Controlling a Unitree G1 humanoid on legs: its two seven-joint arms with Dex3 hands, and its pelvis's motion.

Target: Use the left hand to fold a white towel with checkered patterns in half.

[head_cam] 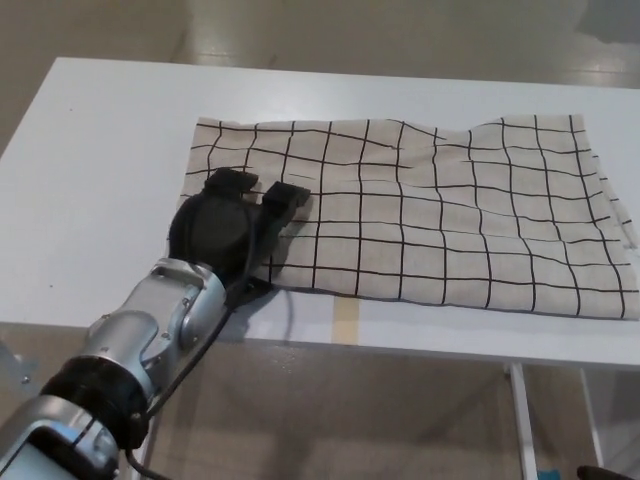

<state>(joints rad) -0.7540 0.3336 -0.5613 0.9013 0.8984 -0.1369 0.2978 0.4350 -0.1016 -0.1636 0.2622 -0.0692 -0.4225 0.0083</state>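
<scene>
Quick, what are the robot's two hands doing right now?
Left hand: moving right on the towel at its left end; open or shut cannot be told.
Right hand: not in view.

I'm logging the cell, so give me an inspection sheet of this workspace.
Surface: white rectangular table, a tan tape strip at its near edge.
Job's things: white cloth towel with black checkered lines, spread flat, slightly rippled, already doubled over.
Clutter: nothing seen.
Hands: black left hand moves right on the towel's near-left corner, fingers curled down on the cloth; grasp not confirmed. Right hand not in view.
Cables: black cable looping beside the silver left forearm.
Surroundings: beige floor, table legs below.
</scene>
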